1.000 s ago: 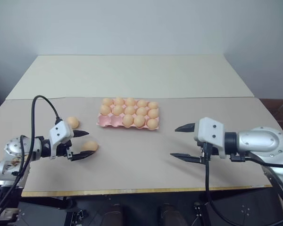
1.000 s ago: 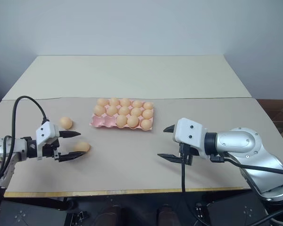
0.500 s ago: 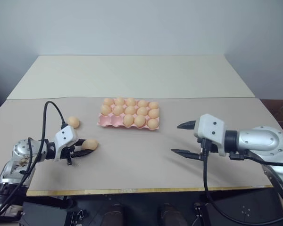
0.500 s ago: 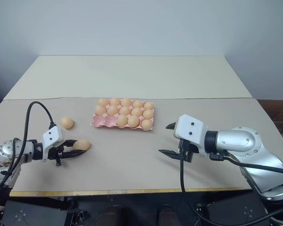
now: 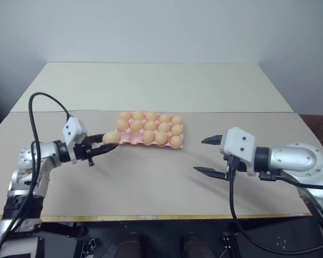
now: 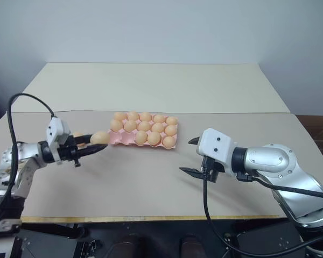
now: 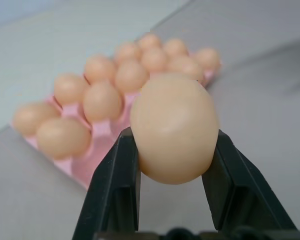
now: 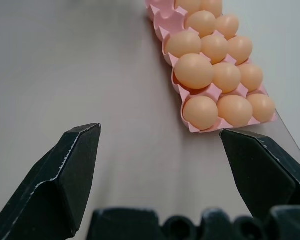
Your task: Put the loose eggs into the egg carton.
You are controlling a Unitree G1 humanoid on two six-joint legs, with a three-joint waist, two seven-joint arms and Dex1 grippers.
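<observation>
Between the left gripper's clamped black fingers, a smooth pale-orange egg hangs beside the pink moulded carton, presumably for placement.

Egg in your left gripper: smooth shell, soft satin sheen, pale orange-tan. Fingers: matt black plastic, hard, faceted. Egg carton: pink moulded tray, matt, looks like thin plastic or pulp; you cannot tell which. Table: matt beige sheet, paper-like, over board with pale wood front edge. Your right gripper: glossy white plastic housing, brushed metal forearm behind.
</observation>
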